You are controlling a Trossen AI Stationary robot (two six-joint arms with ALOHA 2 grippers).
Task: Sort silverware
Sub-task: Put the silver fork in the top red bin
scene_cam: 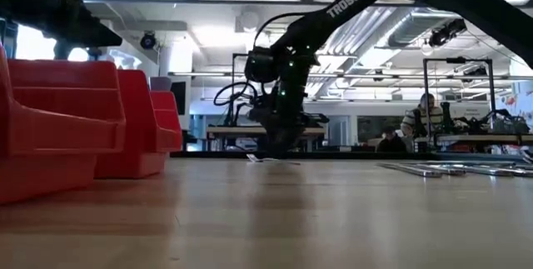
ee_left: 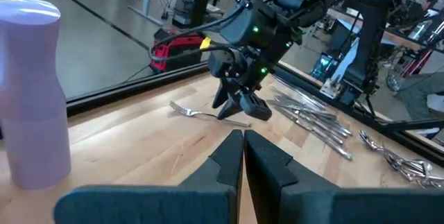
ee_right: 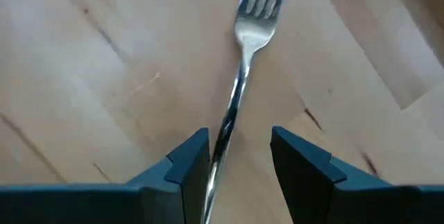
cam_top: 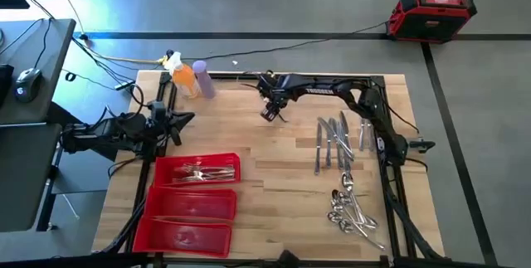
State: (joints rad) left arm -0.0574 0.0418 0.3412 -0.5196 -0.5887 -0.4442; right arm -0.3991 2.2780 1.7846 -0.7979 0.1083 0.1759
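Note:
One fork (ee_right: 244, 37) of the silverware lies flat on the wooden table at the far middle, also seen as the fork (ee_left: 189, 111) in the left wrist view. My right gripper (ee_right: 239, 148) points down over it, open, one finger on each side of the handle (ee_right: 229, 123). Above the table's left side, my left gripper (ee_left: 243, 144) hangs shut and holds nothing. Several forks (cam_top: 203, 171) lie in the far bin of the red tray (cam_top: 166, 210). Knives (cam_top: 332, 139) and spoons (cam_top: 348, 208) lie loosely on the right. My right gripper comes from above with its fingers across the fork's handle (ee_right: 220, 148). The handle runs close along one finger (ee_right: 191, 158). I cannot tell whether they touch. The fork rests on the table.
An orange bottle (cam_top: 184, 77) and a purple bottle (cam_top: 204, 80) stand at the far left corner. The tray's two nearer bins (cam_top: 195, 222) hold no silverware that I can see. Bare wood lies between the tray and the knives.

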